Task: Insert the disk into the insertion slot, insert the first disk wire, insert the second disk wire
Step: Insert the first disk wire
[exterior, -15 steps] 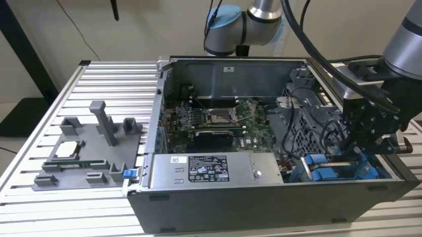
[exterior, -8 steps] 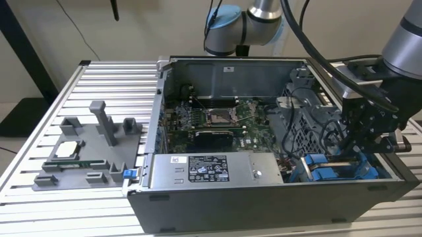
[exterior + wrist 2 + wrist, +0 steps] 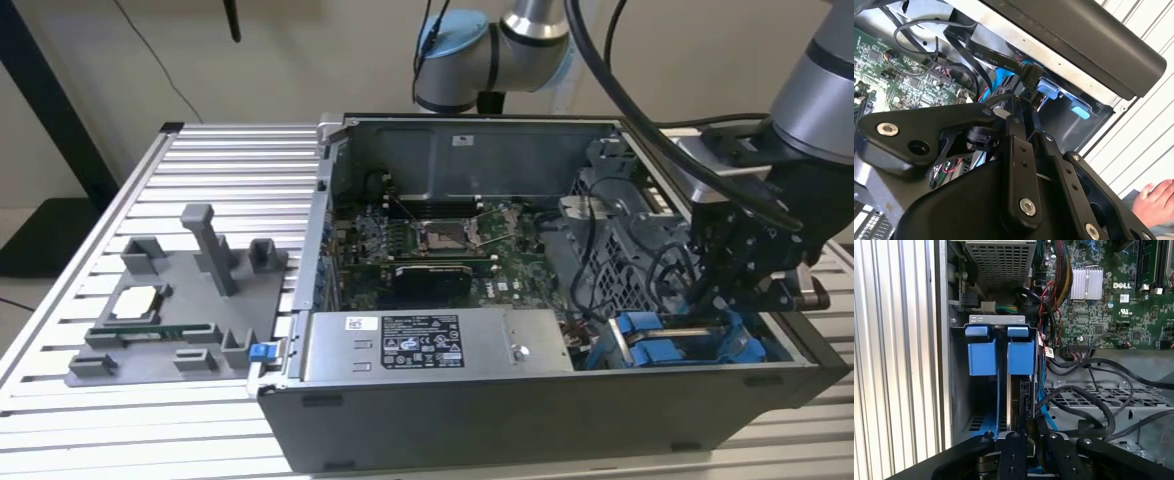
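Slatted metal bench (image 3: 227, 165) carries open PC case (image 3: 534, 420); grey fixture (image 3: 200, 305) just beside it, toward the bench's edge at the exterior view's left.

Inside the opened computer case (image 3: 534, 420) we find print in several places. In the exterior view, a black label (image 3: 420, 342) with white lettering and symbols sits on the silver power supply box (image 3: 527, 345). A white barcode sticker (image 3: 355, 322) sits at the label's upper corner, and neither is legible to us. A small white sticker (image 3: 462, 139) marks the case's rear wall. In the first wrist view, the green motherboard (image 3: 1094, 320) bears a white maker's logo (image 3: 1122, 285), a white sticker (image 3: 1124, 298) just beside it and printed approval marks (image 3: 1126, 311). A small white tag (image 3: 1049, 353) hangs near the board's edge. In the second wrist view, white characters (image 3: 996, 57) run along a black flat cable (image 3: 961, 42), too slanted for us to read whole.
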